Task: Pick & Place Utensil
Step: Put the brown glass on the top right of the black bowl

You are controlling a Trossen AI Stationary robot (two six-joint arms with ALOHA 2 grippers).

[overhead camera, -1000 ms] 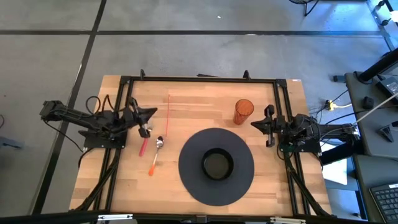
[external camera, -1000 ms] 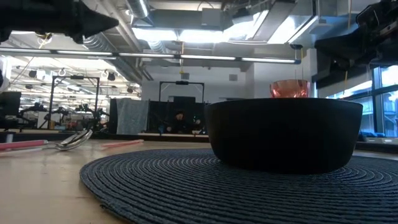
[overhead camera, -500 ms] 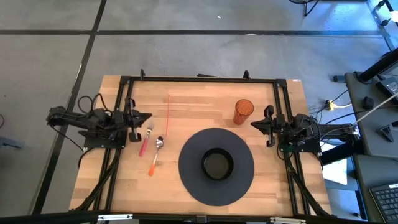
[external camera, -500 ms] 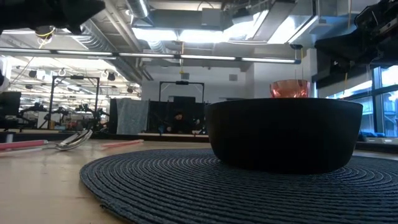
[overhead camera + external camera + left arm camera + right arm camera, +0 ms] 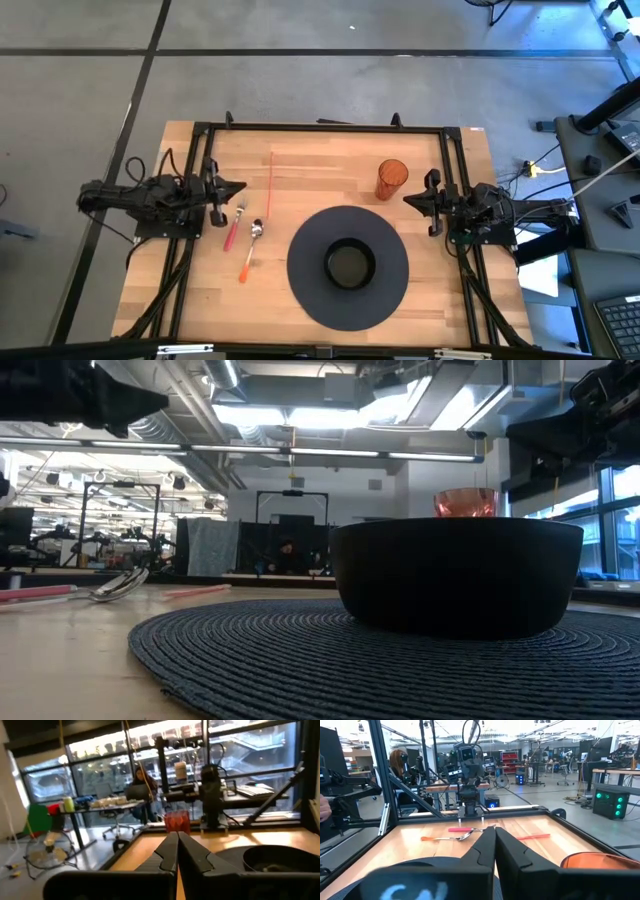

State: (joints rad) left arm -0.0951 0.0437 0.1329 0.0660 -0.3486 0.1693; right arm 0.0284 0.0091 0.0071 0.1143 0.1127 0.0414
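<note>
A: Left gripper (image 5: 236, 187), from above? Parked at the table's left edge, fingers pressed together, nothing held.
B: And the utensils? Just beyond its tip: pink-handled fork (image 5: 234, 225) nearest, orange-handled spoon (image 5: 251, 249) beside that, both flat on the wooden table (image 5: 300, 175). Thin pink straw (image 5: 270, 182) a little farther out.
A: Right gripper (image 5: 409, 199)? Resting at the opposite edge, closed too, empty. Amber cup (image 5: 390, 179) just beside its tip; black bowl (image 5: 350, 265) centred on the round dark placemat (image 5: 300, 290) between the two arms.
B: Low view? Bowl (image 5: 456, 572) large on the woven placemat (image 5: 300, 660), cup (image 5: 466, 502) showing over its rim, spoon (image 5: 118, 586) and fork (image 5: 35, 593) lying far off to the side.
A: Left wrist view? Fingers (image 5: 167, 855) shut tight, touching along their length; cup (image 5: 176, 821) straight ahead, bowl (image 5: 277, 857) off to one side. Person seated at a desk in the room beyond.
B: Right wrist view? Fingers (image 5: 482, 847) likewise closed; spoon (image 5: 447, 838), fork (image 5: 465, 828) and straw (image 5: 532, 837) ahead across the table, in front of the other arm's gripper (image 5: 469, 811). Cup rim (image 5: 600, 861) close by.
</note>
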